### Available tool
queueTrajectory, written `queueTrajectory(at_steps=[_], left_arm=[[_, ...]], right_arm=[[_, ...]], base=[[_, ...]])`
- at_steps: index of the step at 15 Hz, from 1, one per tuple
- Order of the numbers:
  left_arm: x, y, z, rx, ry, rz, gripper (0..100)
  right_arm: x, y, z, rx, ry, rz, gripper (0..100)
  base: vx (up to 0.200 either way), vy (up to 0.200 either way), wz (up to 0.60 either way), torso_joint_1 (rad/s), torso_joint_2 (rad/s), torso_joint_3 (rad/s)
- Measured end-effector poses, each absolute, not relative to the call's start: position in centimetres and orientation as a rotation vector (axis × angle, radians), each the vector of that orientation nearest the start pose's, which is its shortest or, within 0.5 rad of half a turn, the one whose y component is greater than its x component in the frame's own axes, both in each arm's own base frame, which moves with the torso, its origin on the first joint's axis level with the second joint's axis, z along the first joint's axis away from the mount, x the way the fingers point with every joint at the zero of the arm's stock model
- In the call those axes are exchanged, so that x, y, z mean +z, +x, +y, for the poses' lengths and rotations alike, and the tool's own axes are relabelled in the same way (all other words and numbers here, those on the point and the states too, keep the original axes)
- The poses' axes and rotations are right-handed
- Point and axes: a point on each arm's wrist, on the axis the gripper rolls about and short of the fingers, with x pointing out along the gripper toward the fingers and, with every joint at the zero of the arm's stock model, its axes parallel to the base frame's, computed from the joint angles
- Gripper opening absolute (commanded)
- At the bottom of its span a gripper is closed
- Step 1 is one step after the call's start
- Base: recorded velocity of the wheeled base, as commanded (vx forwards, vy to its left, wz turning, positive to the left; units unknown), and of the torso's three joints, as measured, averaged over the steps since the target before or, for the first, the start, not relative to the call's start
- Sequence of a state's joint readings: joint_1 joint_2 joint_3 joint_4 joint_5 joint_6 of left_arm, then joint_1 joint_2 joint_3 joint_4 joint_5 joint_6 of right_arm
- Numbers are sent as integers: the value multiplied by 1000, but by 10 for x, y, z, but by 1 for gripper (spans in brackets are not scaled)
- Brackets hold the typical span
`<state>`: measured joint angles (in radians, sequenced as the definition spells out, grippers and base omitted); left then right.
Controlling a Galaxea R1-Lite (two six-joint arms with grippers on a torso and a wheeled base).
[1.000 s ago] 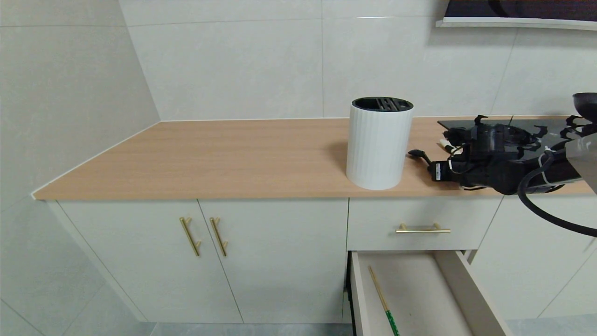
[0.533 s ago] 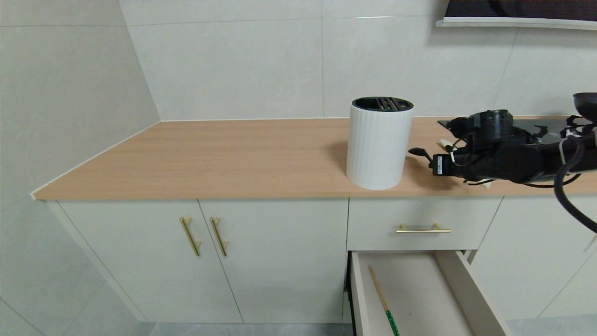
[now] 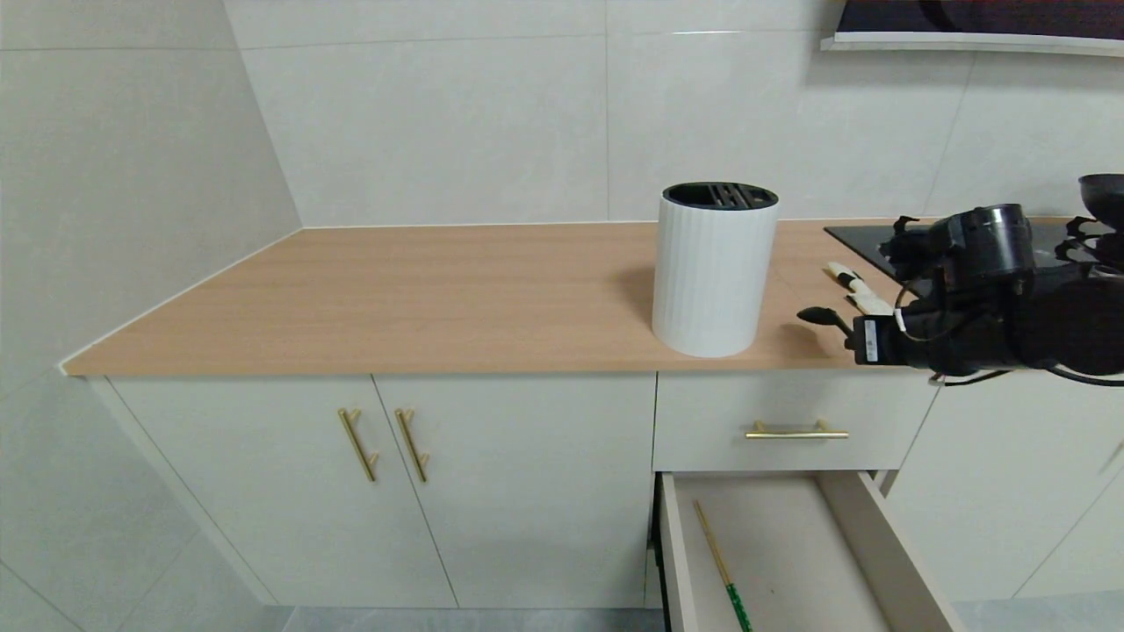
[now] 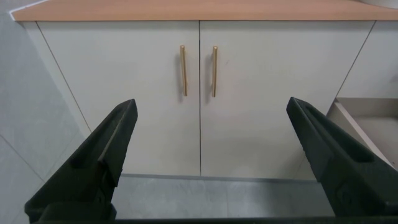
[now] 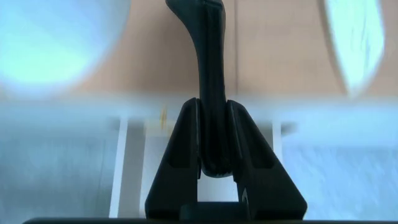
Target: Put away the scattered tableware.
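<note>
My right gripper (image 3: 853, 336) hovers at the counter's front edge, just right of the white ribbed utensil holder (image 3: 713, 268). It is shut on a slim black utensil (image 3: 817, 316), whose rounded end points toward the holder. In the right wrist view the black utensil (image 5: 208, 74) is clamped between the two fingers of that gripper (image 5: 211, 124). Two pale-handled pieces of tableware (image 3: 853, 288) lie on the counter behind the gripper. A pair of chopsticks (image 3: 720, 562) lies in the open drawer (image 3: 856, 535) below. My left gripper (image 4: 211, 109) is low, open and empty, facing the cabinet doors (image 4: 199, 93).
A black cooktop (image 3: 865, 239) with a dark pot (image 3: 1102, 189) takes up the counter's right end. The wooden counter (image 3: 439, 290) stretches bare to the left of the holder. A shut drawer with a brass handle (image 3: 795, 432) sits above the open one.
My right gripper has drawn back toward the counter's front edge and to the right, carrying the black utensil. The pale-handled pieces behind it have come into sight.
</note>
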<state>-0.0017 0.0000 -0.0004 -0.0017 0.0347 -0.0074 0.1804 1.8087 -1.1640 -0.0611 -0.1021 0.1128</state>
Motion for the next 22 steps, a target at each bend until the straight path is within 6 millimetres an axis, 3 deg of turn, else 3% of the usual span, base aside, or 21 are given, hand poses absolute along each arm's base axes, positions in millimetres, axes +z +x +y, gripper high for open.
queueTrajectory(at_steps=[3, 6, 15, 22], left_arm=[[76, -23, 1, 33, -7, -2, 100], [76, -23, 1, 33, -7, -1, 100], [76, -23, 1, 33, -7, -1, 100], [76, -23, 1, 34, -7, -1, 100]], right_arm=[[183, 286, 68, 99, -1, 613, 0], [176, 262, 73, 140, -3, 541, 0], [170, 250, 72, 160, -37, 536, 0], [166, 252, 72, 160, -42, 551, 0]], base=[[0, 0, 0, 0, 0, 0], [0, 0, 0, 0, 0, 0], [0, 0, 0, 0, 0, 0], [0, 0, 0, -165, 399, 239]])
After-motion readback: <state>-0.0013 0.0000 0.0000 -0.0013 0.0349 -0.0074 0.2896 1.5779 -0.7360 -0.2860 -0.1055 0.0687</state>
